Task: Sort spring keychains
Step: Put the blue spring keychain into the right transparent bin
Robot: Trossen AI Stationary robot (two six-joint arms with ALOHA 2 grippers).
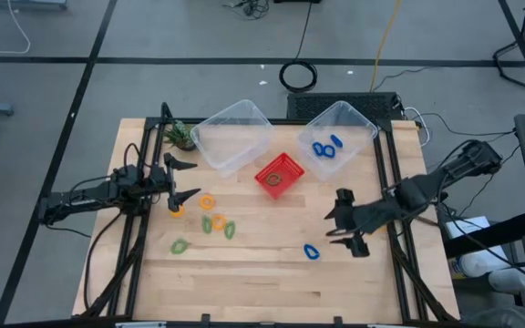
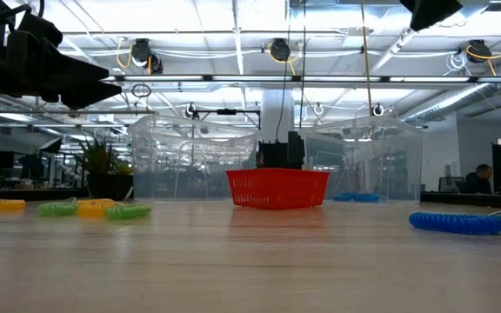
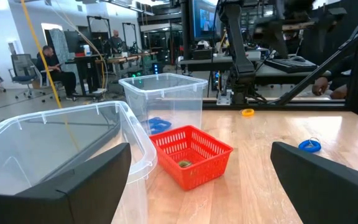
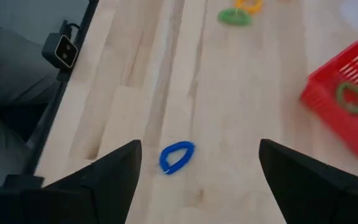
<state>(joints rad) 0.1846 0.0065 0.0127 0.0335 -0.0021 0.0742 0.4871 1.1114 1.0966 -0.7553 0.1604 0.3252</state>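
Left arm reaches in from table's left edge, left gripper (image 1: 182, 179) fingers spread wide, nothing held. Right arm angles in from right side, right gripper (image 1: 344, 228) also parted, empty, above tabletop

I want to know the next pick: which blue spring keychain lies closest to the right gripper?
The lone blue spring keychain on the bare wood, just beside the right gripper. The other blue keychains already lie inside the clear bin.
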